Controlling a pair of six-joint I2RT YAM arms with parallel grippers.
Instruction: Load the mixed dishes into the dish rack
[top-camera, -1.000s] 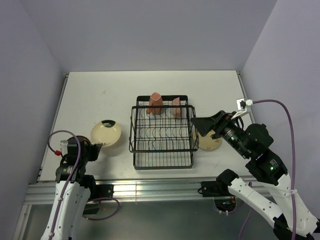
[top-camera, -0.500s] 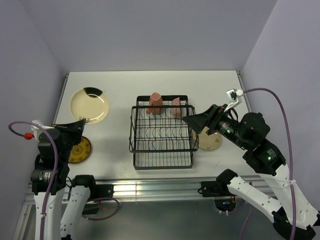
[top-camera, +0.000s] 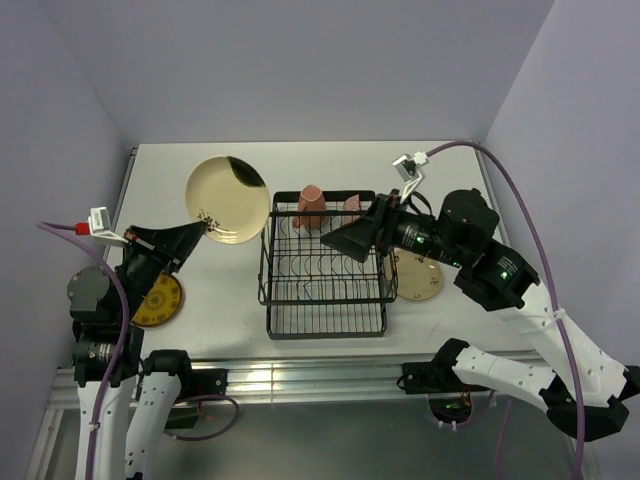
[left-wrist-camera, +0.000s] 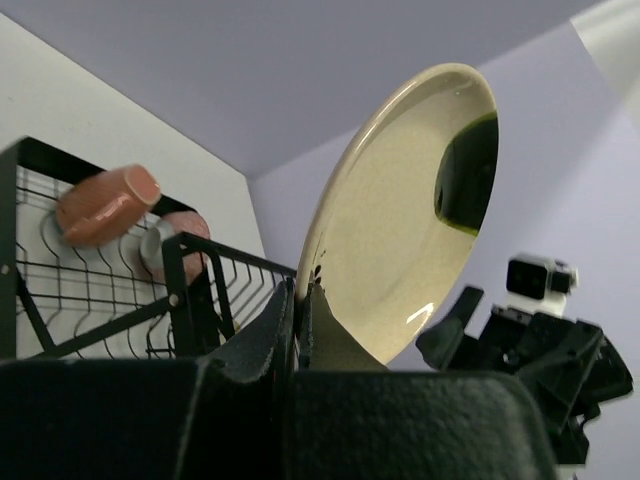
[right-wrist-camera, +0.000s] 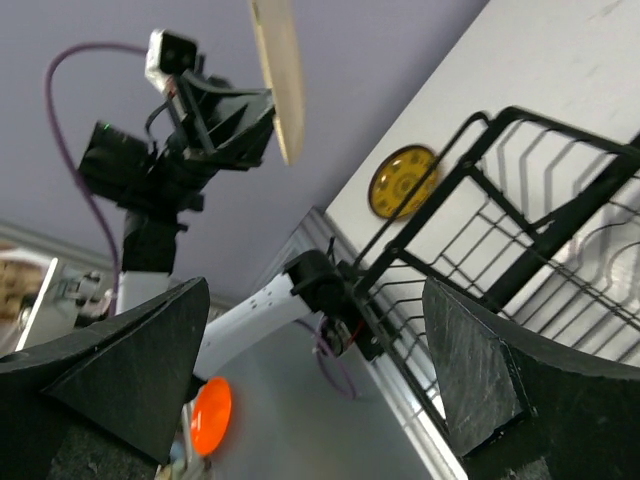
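My left gripper (top-camera: 205, 228) is shut on the rim of a cream plate (top-camera: 228, 190), held tilted in the air left of the black wire dish rack (top-camera: 325, 268). In the left wrist view its fingers (left-wrist-camera: 272, 318) pinch the cream plate (left-wrist-camera: 400, 220) at its lower edge. A pinkish mug (top-camera: 311, 206) and a small bowl (top-camera: 353, 212) sit at the rack's far end. Out on the table lie a yellow patterned plate (top-camera: 158, 300) and a second cream plate (top-camera: 420, 277) right of the rack. My right gripper (top-camera: 345, 243) hangs open above the rack, holding nothing.
The right wrist view looks across the rack (right-wrist-camera: 520, 230) at the left arm (right-wrist-camera: 190, 130), the held plate edge-on (right-wrist-camera: 278, 75) and the yellow plate (right-wrist-camera: 402, 182). The table's near edge is a metal rail (top-camera: 300, 378). Walls close in the back and both sides.
The left arm has lifted the cream plate off the table and carried it up and right toward the rack, uncovering the yellow plate. The right gripper has swung left over the rack.
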